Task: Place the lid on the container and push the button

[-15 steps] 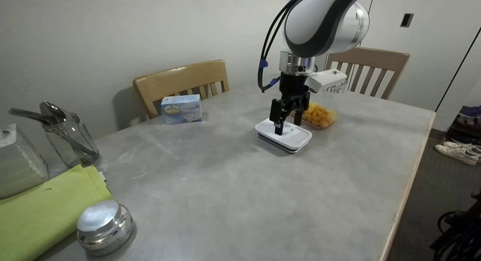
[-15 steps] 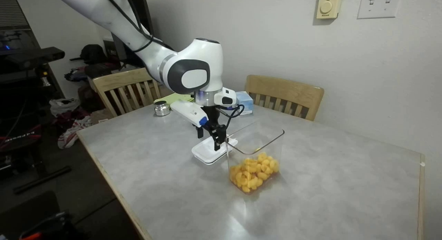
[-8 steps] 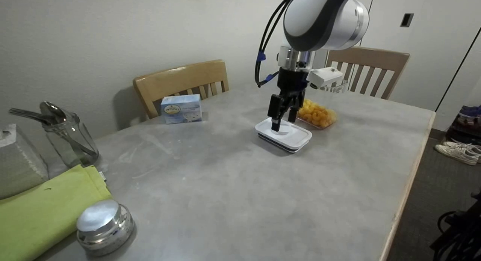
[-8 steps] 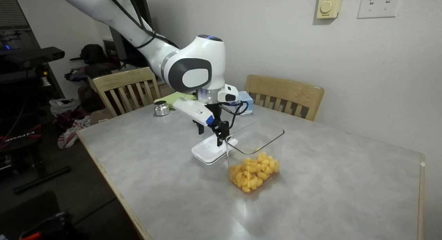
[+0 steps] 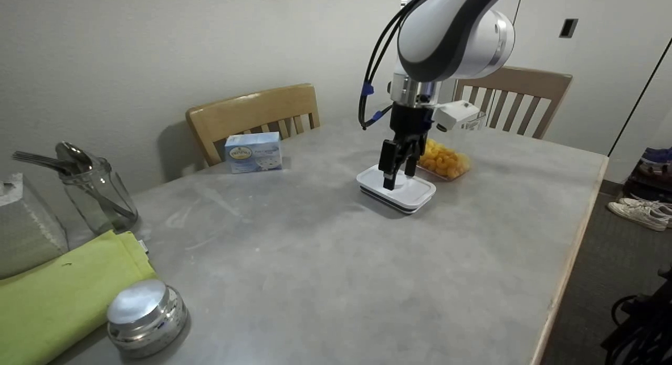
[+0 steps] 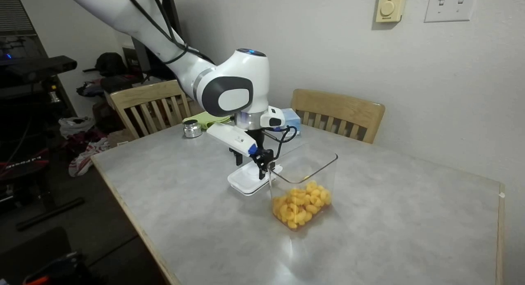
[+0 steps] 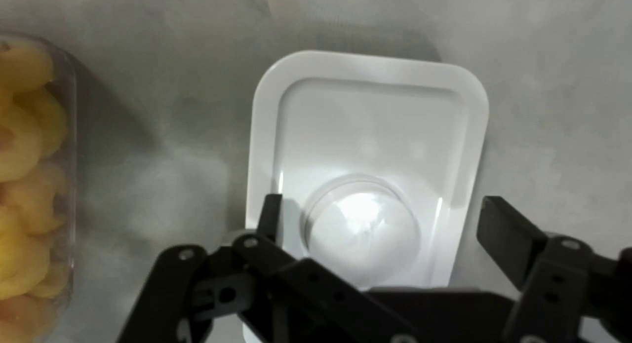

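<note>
Wrist view: gripper [image 7: 381, 209] with jaws wide apart, nothing held. Beneath the jaws, the white lid [image 7: 365, 121], flat on the table [image 5: 315, 281]; between them, closer to the finger [image 7: 270, 212] over the lid, the raised round button [image 7: 363, 239]. Outside the jaws, past that same finger, the container [image 6: 283, 188], open-topped in an exterior view. Versus half a second ago: lower gripper, no shift of lid or container. Judgement: approach for a grasp of the button; placement and push outstanding.
</note>
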`<move>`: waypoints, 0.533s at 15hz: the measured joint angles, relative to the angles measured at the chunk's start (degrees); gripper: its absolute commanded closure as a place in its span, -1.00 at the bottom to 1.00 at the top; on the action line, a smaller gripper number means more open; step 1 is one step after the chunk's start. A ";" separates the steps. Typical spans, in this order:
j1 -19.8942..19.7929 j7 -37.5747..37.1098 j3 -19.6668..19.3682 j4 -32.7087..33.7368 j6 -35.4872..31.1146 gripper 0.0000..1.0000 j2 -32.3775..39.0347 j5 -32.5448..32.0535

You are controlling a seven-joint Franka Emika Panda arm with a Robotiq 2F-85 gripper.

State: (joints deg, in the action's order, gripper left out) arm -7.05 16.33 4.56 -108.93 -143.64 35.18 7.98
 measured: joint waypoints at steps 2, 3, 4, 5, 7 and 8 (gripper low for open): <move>-0.02 0.24 -0.02 0.01 -0.64 -1.00 0.75 -0.22; -0.02 0.33 -0.02 0.05 -0.94 -1.00 0.93 -0.39; -0.02 0.37 -0.02 0.12 -1.19 -1.00 0.98 -0.66; -0.02 0.41 -0.02 0.18 -1.42 -1.00 1.04 -0.90; -0.02 0.49 -0.02 0.26 -2.04 -1.00 1.16 -1.34; -0.02 0.51 -0.02 0.27 -2.37 -1.00 1.21 -1.55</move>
State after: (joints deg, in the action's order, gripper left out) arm -7.07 16.84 4.54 -108.66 -146.01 36.39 6.43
